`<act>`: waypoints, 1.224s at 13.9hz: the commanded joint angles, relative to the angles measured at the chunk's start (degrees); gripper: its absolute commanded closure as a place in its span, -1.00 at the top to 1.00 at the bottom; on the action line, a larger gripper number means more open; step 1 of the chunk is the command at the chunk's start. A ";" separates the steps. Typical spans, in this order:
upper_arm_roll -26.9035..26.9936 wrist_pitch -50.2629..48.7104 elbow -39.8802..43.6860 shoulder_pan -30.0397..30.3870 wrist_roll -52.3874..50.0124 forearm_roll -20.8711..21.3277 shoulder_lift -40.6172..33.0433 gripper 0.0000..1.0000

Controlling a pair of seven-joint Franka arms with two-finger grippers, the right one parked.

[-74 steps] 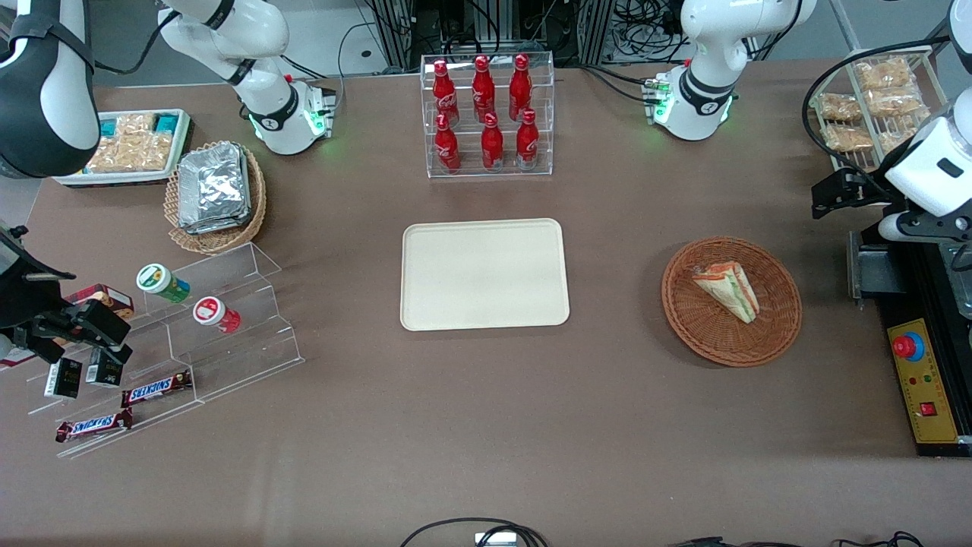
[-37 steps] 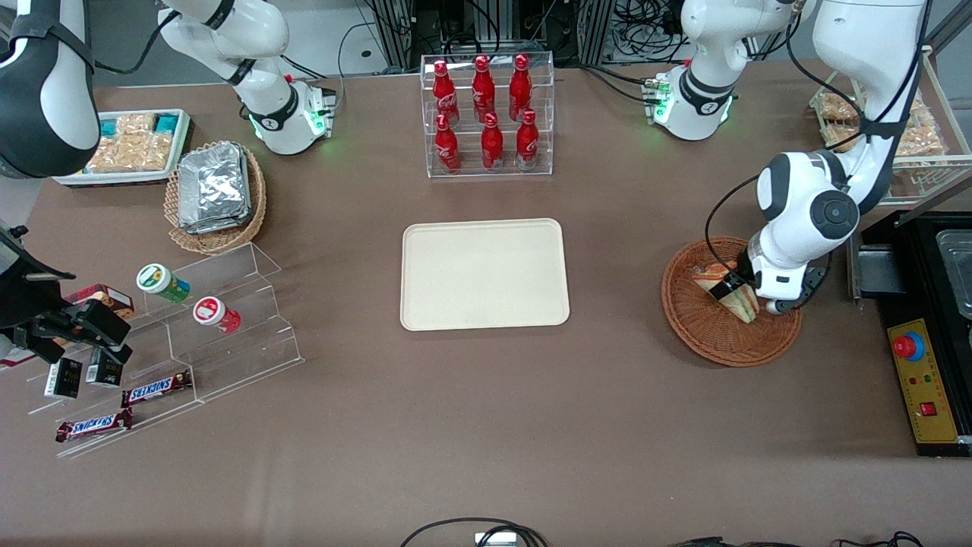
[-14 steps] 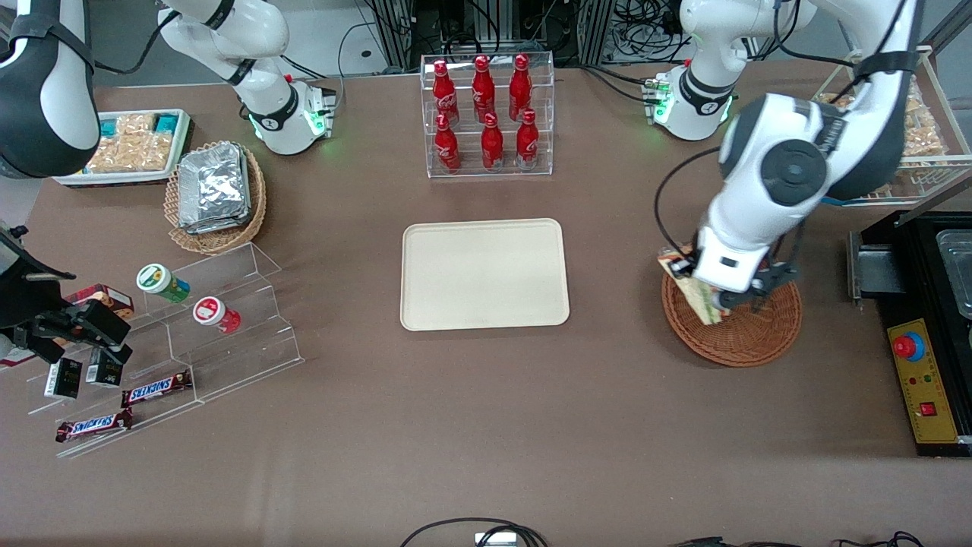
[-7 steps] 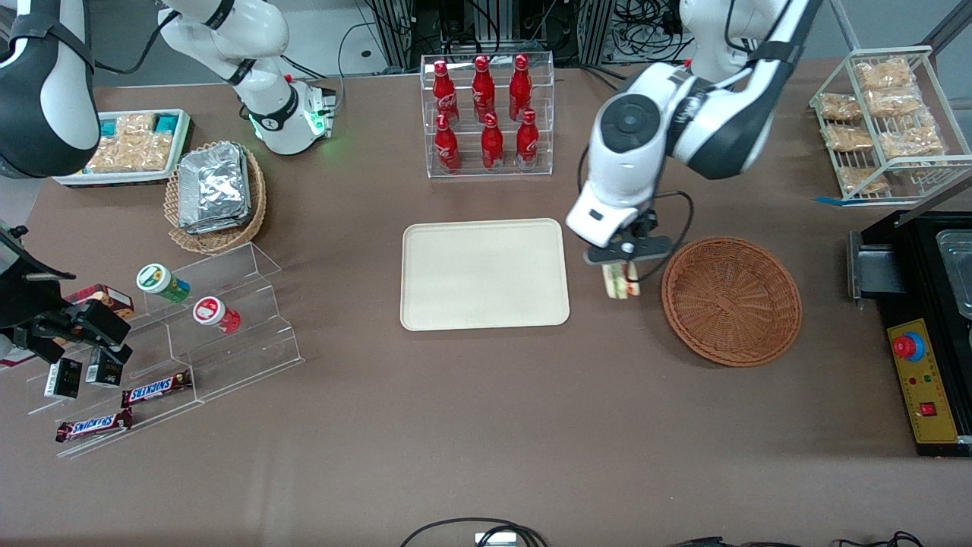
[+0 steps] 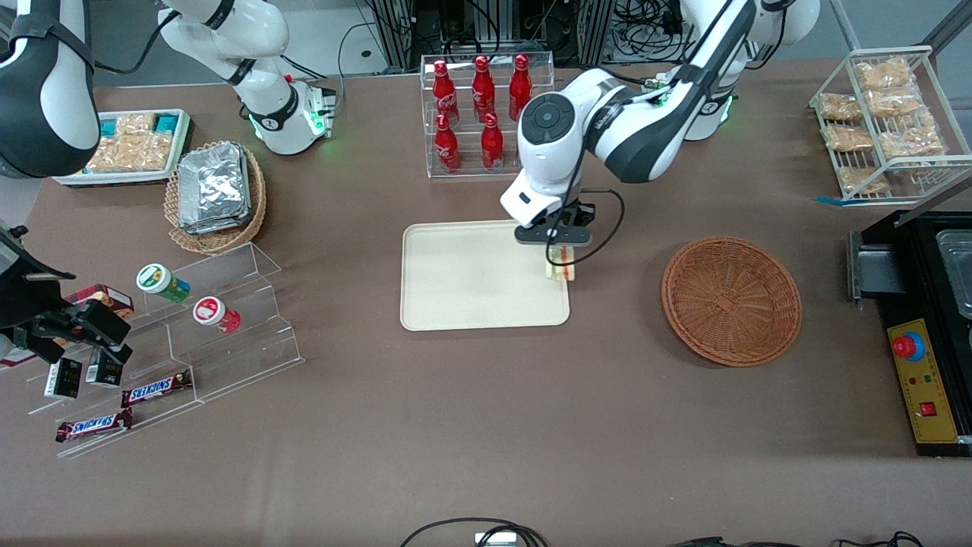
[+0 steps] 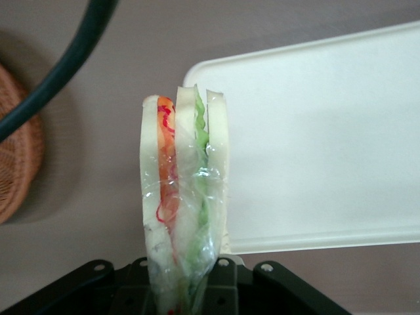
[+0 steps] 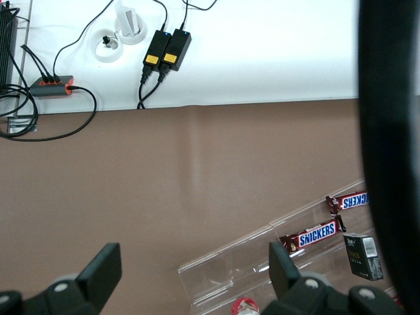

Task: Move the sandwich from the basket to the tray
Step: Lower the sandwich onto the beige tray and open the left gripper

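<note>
My left gripper [image 5: 558, 249] is shut on the sandwich [image 5: 560, 270], a wrapped wedge of white bread with red, orange and green layers. It hangs point down over the edge of the cream tray [image 5: 471, 304] that faces the basket. The wrist view shows the sandwich [image 6: 184, 197] clamped upright, above the tray's rim [image 6: 315, 239]. The reddish-brown wicker basket [image 5: 731, 300] holds nothing and lies toward the working arm's end of the table; a part of it shows in the wrist view [image 6: 16, 157].
A clear rack of red bottles [image 5: 487, 114] stands farther from the front camera than the tray, close to the arm. A tan basket with foil packets [image 5: 216, 194] and acrylic steps with snacks [image 5: 163, 342] lie toward the parked arm's end. A wire rack [image 5: 885, 114] and a black box [image 5: 923, 380] lie at the working arm's end.
My gripper went down on the sandwich in the basket, lifted it out and carried it toward the tray. In the last half second it moved from between basket and tray to above the tray's edge.
</note>
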 commanded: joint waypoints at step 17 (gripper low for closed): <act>0.77 9.96 2.49 -7.31 -11.38 8.54 18.51 0.03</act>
